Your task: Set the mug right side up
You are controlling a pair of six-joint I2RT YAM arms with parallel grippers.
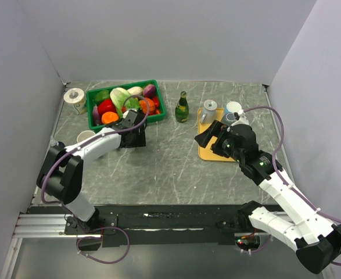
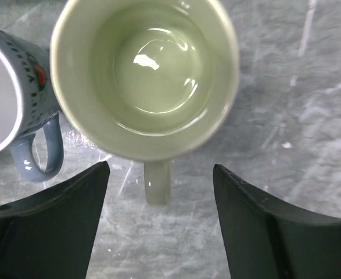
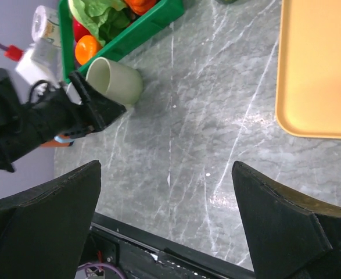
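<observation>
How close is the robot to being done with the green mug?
Nearly done, it looks like. Done: the pale green mug stands on the table with its mouth facing up. In hand: nothing. The left gripper is open, one finger on each side of the mug's handle. The right gripper is open and empty too. Left: probably just lifting the left arm away.

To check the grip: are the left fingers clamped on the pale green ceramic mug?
No, both fingers stand clear of the mug.

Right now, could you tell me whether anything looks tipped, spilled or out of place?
Nothing stands out: the green mug stands mouth up and empty, the blue mug beside it, no spills.
</observation>
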